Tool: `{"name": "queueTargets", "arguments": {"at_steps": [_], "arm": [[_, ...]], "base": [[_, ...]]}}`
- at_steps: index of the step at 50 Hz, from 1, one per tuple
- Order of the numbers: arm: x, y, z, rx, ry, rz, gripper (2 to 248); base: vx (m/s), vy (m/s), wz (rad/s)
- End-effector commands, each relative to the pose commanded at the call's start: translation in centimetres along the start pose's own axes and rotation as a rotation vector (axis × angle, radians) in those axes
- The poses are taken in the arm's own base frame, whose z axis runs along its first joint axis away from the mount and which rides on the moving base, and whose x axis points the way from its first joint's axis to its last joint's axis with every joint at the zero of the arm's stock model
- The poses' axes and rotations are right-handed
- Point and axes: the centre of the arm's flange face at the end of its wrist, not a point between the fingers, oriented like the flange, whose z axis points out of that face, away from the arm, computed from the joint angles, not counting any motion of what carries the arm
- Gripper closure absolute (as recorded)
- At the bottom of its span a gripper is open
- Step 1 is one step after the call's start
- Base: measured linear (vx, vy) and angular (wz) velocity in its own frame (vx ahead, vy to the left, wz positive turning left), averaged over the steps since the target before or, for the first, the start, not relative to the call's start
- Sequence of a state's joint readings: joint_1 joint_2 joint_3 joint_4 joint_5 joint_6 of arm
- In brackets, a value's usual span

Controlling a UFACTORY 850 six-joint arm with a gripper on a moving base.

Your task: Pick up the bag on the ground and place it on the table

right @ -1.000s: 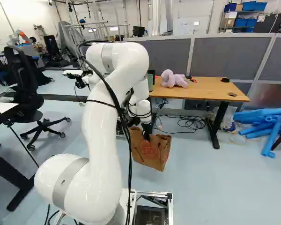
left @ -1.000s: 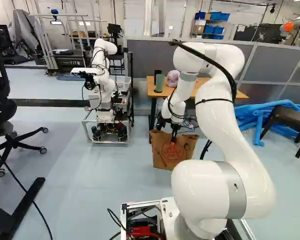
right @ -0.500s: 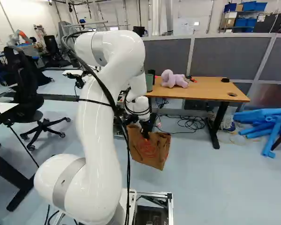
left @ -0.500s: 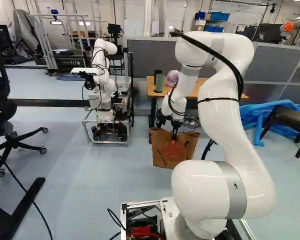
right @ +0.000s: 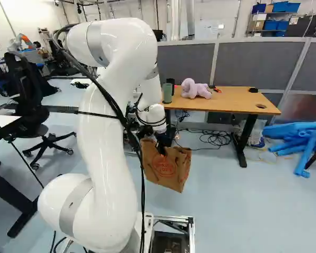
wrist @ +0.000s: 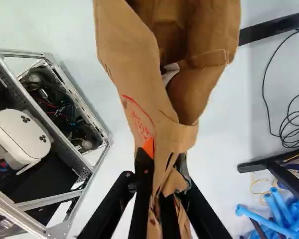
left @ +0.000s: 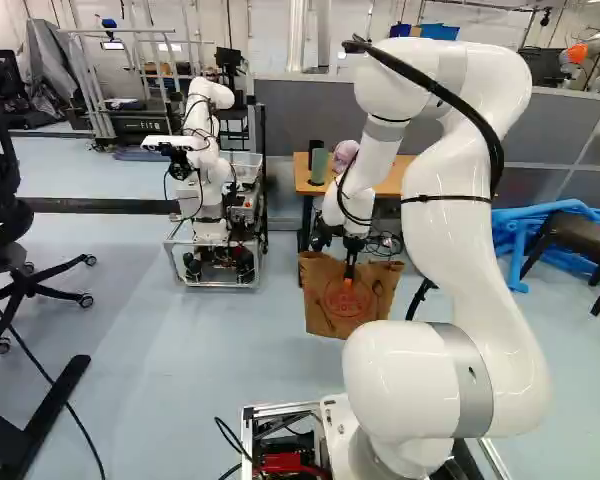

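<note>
The gripper point(left: 350, 272) is at the top of the brown paper bag point(left: 325, 312), left of the big arm joints in the left base view. In the wrist view the gripper point(wrist: 164, 162) is shut on the bag point(wrist: 127, 55), its paper pinched and creased between both fingers, and the bag's mouth gapes beyond them. An orange pad point(wrist: 148, 148) shows against the printed side. Whether the bag's bottom touches the floor I cannot tell. The wooden table point(right: 234, 103) stands behind and to the right of the bag in the right base view.
On the table are a purple plush toy point(right: 195, 88) and a green cup point(right: 167, 93). Cables point(right: 213, 138) lie beneath it. Another robot point(left: 210, 170) stands left of the bag. Blue padded tubes point(right: 300, 137) lie right of the table, and an office chair point(right: 34, 116) stands far left.
My arm's upper joints have risen and drawn back. The gripper has shifted a little with the bag's top, and the bag's printed front has turned and spread slightly. The base has not moved.
</note>
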State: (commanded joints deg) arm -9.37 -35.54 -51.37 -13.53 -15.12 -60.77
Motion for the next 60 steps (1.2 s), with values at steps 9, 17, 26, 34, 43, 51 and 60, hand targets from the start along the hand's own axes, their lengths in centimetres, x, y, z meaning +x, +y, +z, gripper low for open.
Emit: {"name": "queueTargets", "arguments": {"at_steps": [9,17,26,34,43,51,60], "arm": [[-0.3,-0.5,-1.4,-0.002,-0.004,0.001,229],[-0.5,-1.0,-2.6,-0.005,-0.007,0.002,229],[-0.8,-1.5,-4.0,-0.008,-0.01,0.005,229],[-1.4,-1.7,-5.2,-0.013,-0.013,0.015,229],[-2.2,-1.8,-6.5,-0.019,-0.016,0.029,229],[-2.8,-2.0,-7.7,-0.025,-0.019,0.039,229],[-3.1,-2.4,-9.0,-0.042,-0.016,0.044,229]], "base": [[0.0,0.0,0.0],[0.0,0.0,0.0],[0.0,0.0,0.0],[0.0,0.0,0.0],[0.0,0.0,0.0],[0.0,0.0,0.0],[0.0,0.0,0.0]]}}
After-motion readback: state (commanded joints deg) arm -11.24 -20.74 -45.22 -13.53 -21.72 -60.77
